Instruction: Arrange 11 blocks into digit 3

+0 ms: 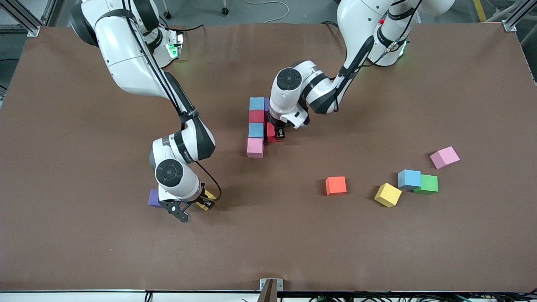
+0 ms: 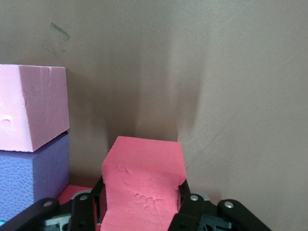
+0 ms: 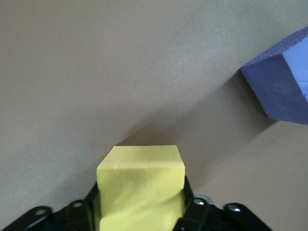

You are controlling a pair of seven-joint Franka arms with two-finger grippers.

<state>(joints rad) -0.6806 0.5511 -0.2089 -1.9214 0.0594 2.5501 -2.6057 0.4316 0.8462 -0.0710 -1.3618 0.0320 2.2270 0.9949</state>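
Heads up on two spots. Your left claw [image 1: 280, 135] is clamped on a red block [image 1: 272, 133] and sits right against the column of blocks [image 1: 256, 127] mid-table (blue, red, blue, pink running toward the front camera, with a purple one peeking out beside the top blue). That's the start of the digit 3, and if you let go crooked or drag sideways on the way out, the foam could shove the blue [image 1: 256, 130] or pink block [image 1: 255, 147] out of line. Your right claw [image 1: 197, 205] is low at the table toward the right arm's end, fingers closed in around a yellow block [image 1: 206, 200], with a purple block [image 1: 154, 198] just beside it; swing wide and you'll likely bump that one. The grip may not be fully set, so lifting early could drop it. The front view gives you the loose ones: orange [image 1: 336, 185], yellow [image 1: 388, 195], blue [image 1: 409, 179], pink [image 1: 444, 157], plus the green cube [image 1: 427, 184] (not needed). The left wrist view shows the dented red foam [image 2: 144, 183] between the fingers [image 2: 190, 211]; the right wrist view shows the yellow face [image 3: 142, 192] squarely seated.
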